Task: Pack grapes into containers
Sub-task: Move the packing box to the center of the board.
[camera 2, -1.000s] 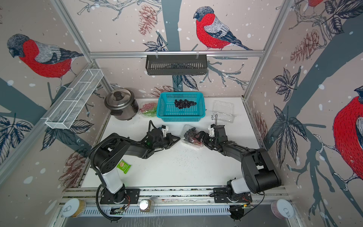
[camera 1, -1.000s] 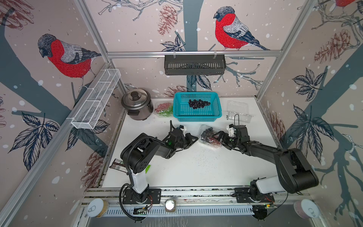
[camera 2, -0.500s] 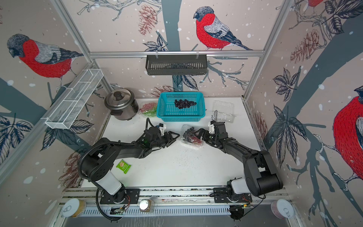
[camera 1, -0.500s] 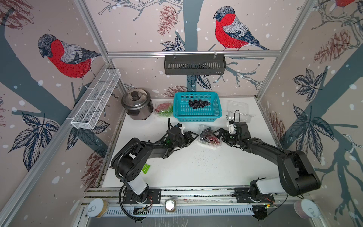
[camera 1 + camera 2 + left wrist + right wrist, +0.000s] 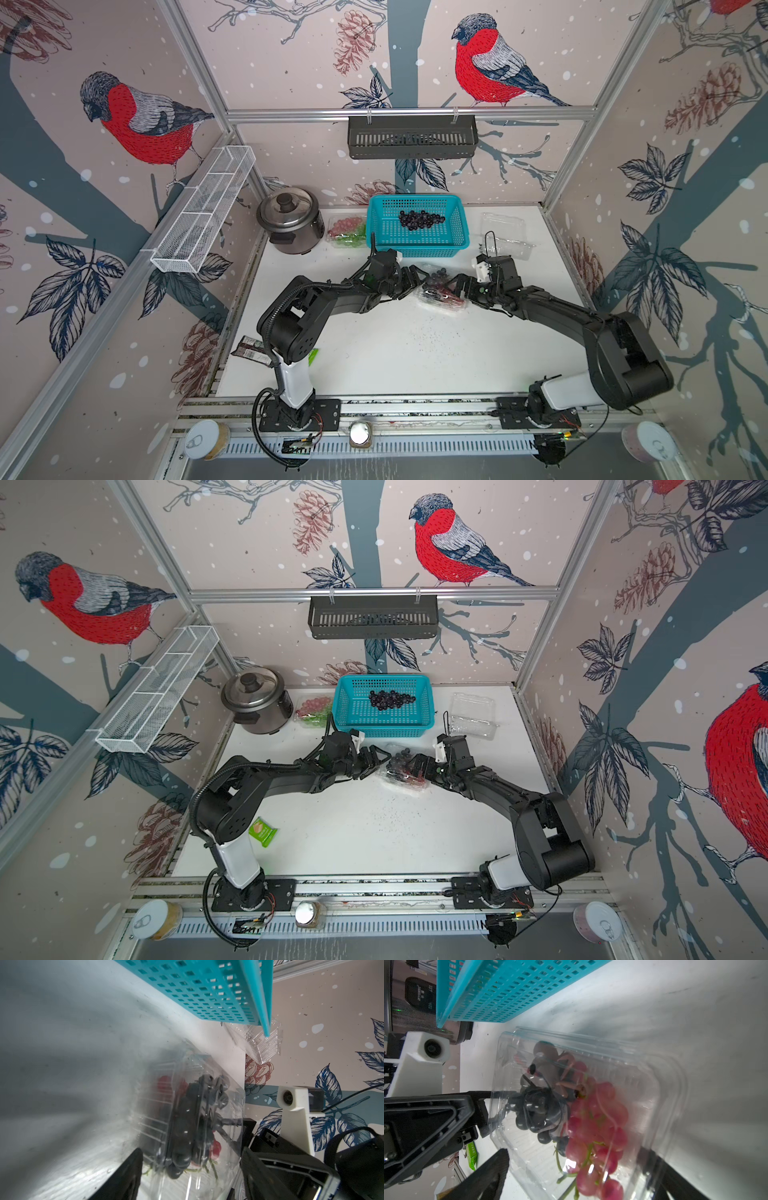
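Steel cooker [image 5: 289, 218] back left, untouched. Just beside it is a clear box [image 5: 347, 232] with red and green grapes inside; lid state too small to tell. Teal basket [image 5: 415, 246] next, with 1 dark bunch [image 5: 420, 219] lying in it, not yet packed.

In front of the basket, the left gripper [image 5: 417, 279] has changed. A second ago its jaws were together and it sat back from the middle box [image 5: 441, 297]. Now the jaws are apart and it is up at that box's left end. The left wrist view shows the fingers [image 5: 133, 1174] on either side of the end, nothing clamped.

The middle box sits on the table [image 5: 395, 345] between both arms and holds 2 bunches, black grapes [image 5: 535, 1109] and red grapes [image 5: 596, 1126]. Its lid looks down over them; latched or not, I cannot tell.

Right gripper [image 5: 457, 286] is at the box's right end, jaws spread wide around it, contact unclear. Empty box [image 5: 505, 237] back right, looks open, well apart.

Judgement: the left arm is lining up to press or pinch the lid shut, so this box is near done. 1 bunch and 1 box remain.
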You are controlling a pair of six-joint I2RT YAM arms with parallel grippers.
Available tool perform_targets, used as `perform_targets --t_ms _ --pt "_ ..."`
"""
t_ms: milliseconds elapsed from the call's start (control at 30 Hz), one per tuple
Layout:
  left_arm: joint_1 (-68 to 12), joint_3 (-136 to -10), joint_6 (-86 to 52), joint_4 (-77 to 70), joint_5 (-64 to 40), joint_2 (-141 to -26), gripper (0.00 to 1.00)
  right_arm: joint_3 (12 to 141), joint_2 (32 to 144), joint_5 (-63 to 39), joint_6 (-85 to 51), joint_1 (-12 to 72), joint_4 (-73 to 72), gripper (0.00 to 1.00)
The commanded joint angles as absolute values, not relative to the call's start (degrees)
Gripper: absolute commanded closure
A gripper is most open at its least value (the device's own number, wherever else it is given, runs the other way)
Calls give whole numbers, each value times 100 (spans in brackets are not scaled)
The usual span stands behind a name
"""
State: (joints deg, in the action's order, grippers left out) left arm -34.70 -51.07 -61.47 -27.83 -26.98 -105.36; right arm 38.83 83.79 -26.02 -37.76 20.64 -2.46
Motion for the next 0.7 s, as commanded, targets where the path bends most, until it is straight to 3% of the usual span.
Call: perform_targets --t_ms 0,300,667 --pt "-3395 -5005 -6212 -2956 -2898 -10455 23 4063 8533 -2470 -3921 2362 -384 0" --pt "-2651 -3958 -5952 -2523 -2843 -9240 12 4776 9272 -2355 -4162 3184 -544 0" --pt "-1431 -3345 -5535 -1596 -3147 -8282 6 5811 10311 -2534 -4956 4109 -1055 0"
